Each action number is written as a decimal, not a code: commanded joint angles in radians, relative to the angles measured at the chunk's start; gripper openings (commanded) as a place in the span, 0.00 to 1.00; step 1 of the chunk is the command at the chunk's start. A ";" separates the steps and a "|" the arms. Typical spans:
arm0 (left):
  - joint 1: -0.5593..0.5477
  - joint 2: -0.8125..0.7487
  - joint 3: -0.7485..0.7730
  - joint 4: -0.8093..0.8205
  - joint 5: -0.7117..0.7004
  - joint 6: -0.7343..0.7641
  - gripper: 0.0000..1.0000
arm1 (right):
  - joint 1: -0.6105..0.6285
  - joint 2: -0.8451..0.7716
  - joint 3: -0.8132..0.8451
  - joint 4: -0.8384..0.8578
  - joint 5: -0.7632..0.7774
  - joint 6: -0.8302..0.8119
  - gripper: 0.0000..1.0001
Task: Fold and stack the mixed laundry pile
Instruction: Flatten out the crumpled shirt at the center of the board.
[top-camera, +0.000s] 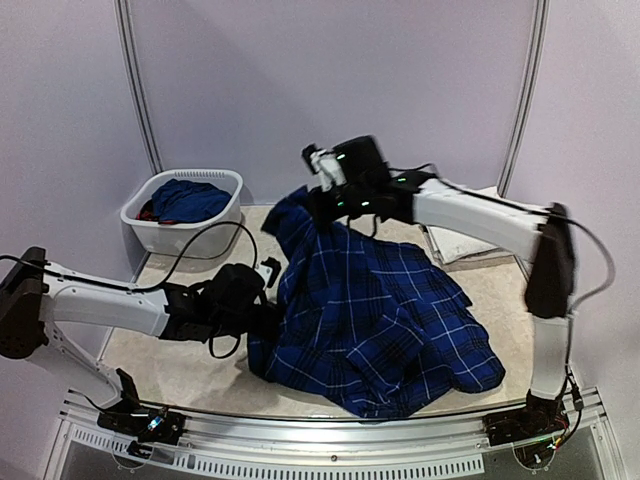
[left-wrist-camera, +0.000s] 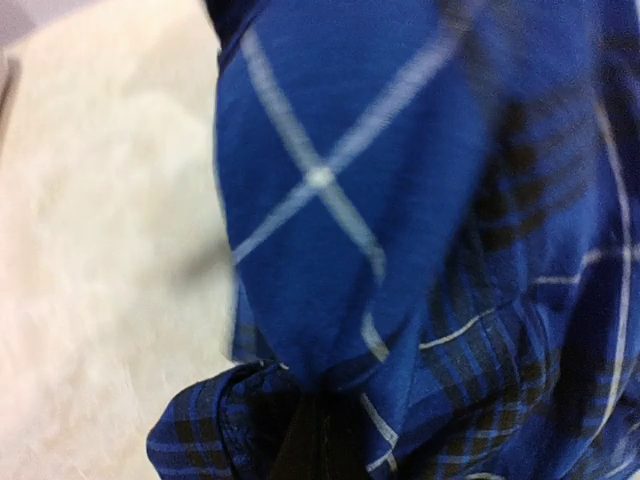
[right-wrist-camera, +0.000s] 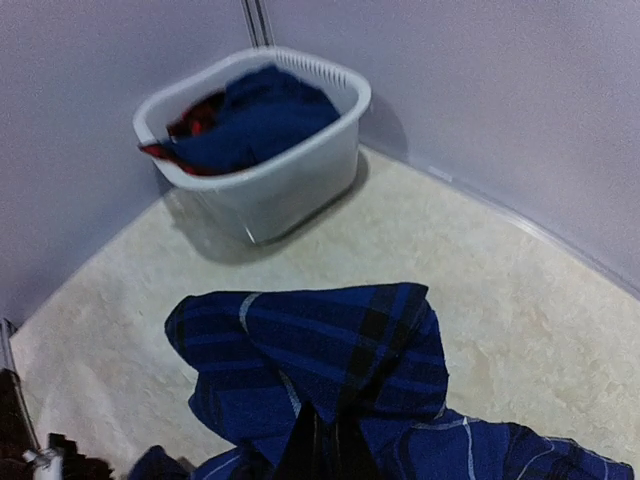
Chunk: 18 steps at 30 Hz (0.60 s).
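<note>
A large navy plaid shirt (top-camera: 380, 320) lies spread over the middle of the table. My left gripper (top-camera: 262, 312) is shut on the shirt's left edge, low near the table; the left wrist view shows the cloth (left-wrist-camera: 400, 230) bunched over the gripper (left-wrist-camera: 322, 440). My right gripper (top-camera: 325, 200) is shut on the shirt's far upper corner and holds it lifted above the table; in the right wrist view the fabric (right-wrist-camera: 330, 350) drapes over the gripper (right-wrist-camera: 335, 445). A solid blue piece (top-camera: 190, 198) and a bit of red (right-wrist-camera: 195, 120) lie in the basket.
The white plastic basket (top-camera: 228, 186) stands at the back left by the wall. A folded white cloth (top-camera: 465, 245) lies at the back right, behind the right arm. Bare beige tabletop (top-camera: 170, 360) shows at the front left.
</note>
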 joint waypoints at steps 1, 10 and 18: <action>-0.019 -0.028 0.050 -0.050 -0.040 0.043 0.00 | 0.007 -0.247 -0.275 0.289 0.110 0.013 0.01; -0.019 0.022 0.076 -0.064 -0.079 0.058 0.00 | 0.022 -0.398 -0.683 0.545 0.483 0.107 0.07; -0.014 0.000 0.064 -0.122 -0.110 0.066 0.45 | 0.024 -0.338 -0.904 0.623 0.338 0.284 0.01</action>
